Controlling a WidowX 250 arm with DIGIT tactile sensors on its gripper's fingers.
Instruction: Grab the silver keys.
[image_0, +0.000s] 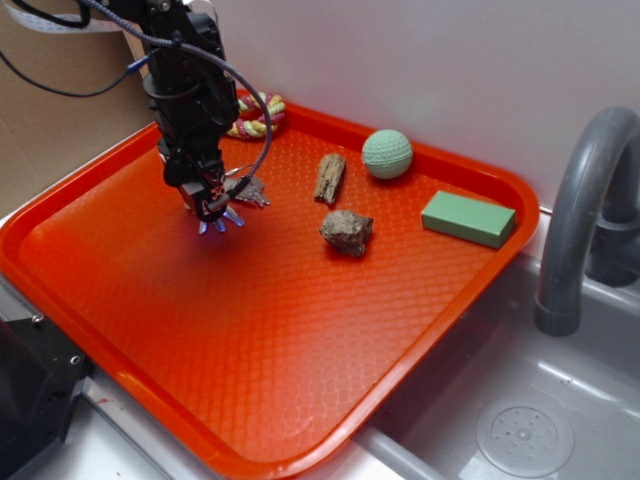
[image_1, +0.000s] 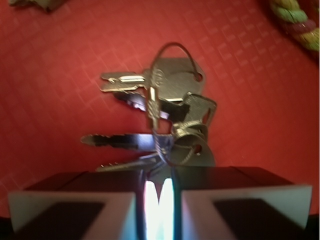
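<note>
Hand (image_1: 159, 200) clamped on silver keys (image_1: 165, 115)

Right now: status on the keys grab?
Pincer low over the tray, shut on silver keys at one end. Rest of bunch fanned out ahead. Rock, wood chunk well apart.

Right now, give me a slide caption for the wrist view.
Pincer closed on the silver keys, fanned out above the red tray.
</note>
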